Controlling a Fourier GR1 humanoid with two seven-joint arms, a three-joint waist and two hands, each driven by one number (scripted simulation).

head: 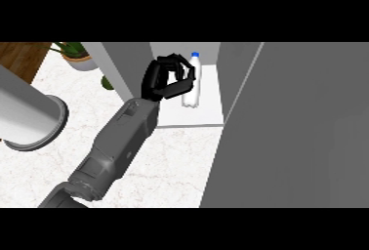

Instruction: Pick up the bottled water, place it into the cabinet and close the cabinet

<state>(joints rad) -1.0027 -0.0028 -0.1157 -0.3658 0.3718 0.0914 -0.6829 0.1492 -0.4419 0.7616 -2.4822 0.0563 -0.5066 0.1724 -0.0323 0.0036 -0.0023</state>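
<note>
**Head view.**

- **Item:** bottled water (192,93), standing upright on the pale floor of the cabinet (205,117), about midway between its side walls.
- **Handling, as judged:** fairly light. The thin wall is likely to give under a squeeze. It is smooth, so it may slip, and tall, so it tips easily.
- **Best hold:** mid-body, below the shoulder.
- **Appearance:** slim white plastic body with a blue cap.
- **Left hand (164,80):** fingers and thumb curled by the bottle's upper half, not gripping it.
- **Right hand:** not visible.
- **Cabinet door (302,136):** open, filling the view's right.
- **Also present:** potted plant (75,53), grey cylinder (29,122), marble counter (173,161).
</note>
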